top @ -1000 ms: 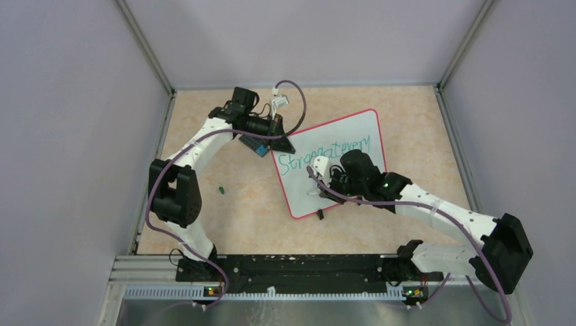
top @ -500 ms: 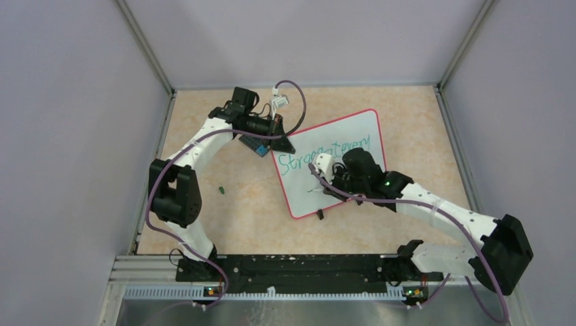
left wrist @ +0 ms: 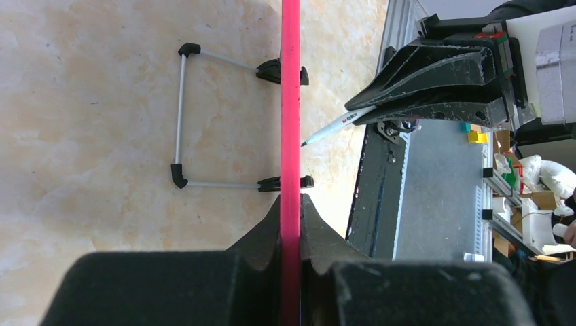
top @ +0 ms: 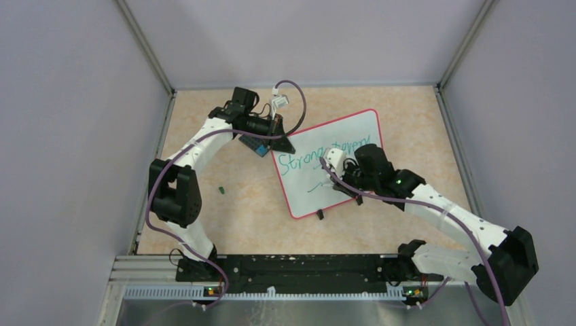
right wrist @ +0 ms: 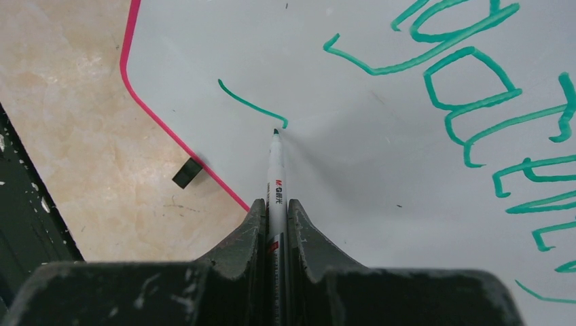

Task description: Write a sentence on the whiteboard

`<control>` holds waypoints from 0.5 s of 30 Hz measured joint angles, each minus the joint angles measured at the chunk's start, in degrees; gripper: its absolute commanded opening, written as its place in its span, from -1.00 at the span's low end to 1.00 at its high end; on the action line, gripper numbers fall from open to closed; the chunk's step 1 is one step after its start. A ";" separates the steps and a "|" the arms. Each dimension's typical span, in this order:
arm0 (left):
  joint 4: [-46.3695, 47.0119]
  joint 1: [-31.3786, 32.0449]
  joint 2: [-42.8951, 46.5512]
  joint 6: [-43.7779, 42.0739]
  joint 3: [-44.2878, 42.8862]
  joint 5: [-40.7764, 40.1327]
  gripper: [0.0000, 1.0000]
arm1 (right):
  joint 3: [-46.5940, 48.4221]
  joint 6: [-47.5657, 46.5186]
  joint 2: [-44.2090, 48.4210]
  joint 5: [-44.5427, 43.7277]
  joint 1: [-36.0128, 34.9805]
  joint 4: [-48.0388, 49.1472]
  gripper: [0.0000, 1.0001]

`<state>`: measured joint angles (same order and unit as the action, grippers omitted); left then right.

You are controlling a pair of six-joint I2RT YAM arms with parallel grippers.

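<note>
The whiteboard (top: 299, 197), white with a pink rim, stands tilted at mid-table and carries teal handwriting (top: 319, 153) along its upper part. My left gripper (top: 284, 145) is shut on the board's far-left rim; in the left wrist view the pink rim (left wrist: 291, 102) runs straight between the closed fingers of the left gripper (left wrist: 291, 200). My right gripper (right wrist: 276, 204) is shut on a white marker (right wrist: 275, 163). The marker's green tip is just off the board at the end of a short fresh stroke (right wrist: 251, 105) below the first line of writing. The marker (left wrist: 333, 128) also shows from the side.
A small dark plate with blue blocks (top: 257, 145) lies beside the left gripper. A small green object (top: 221, 189) sits on the tabletop to the left. The board's wire stand (left wrist: 180, 115) and black foot (top: 319, 214) stick out. Grey walls enclose the table.
My right gripper has carried the marker to the right across the board, leaving a short green stroke on a second line. The left arm and the board have not moved.
</note>
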<state>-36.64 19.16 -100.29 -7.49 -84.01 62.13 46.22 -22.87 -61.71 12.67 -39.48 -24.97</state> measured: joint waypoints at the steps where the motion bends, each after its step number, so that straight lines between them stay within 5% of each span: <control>1: 0.00 0.00 0.00 0.00 0.00 0.00 -1.00 | 0.07 -0.09 0.00 0.66 0.02 -0.42 -1.00; 15: -0.02 0.00 0.00 -0.02 0.00 0.02 -1.00 | 4.42 1.66 -2.54 1.81 -2.43 0.81 -1.00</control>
<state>-36.67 19.16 -100.29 -7.51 -84.01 62.15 50.63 -21.21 -64.25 14.48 -41.91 -24.16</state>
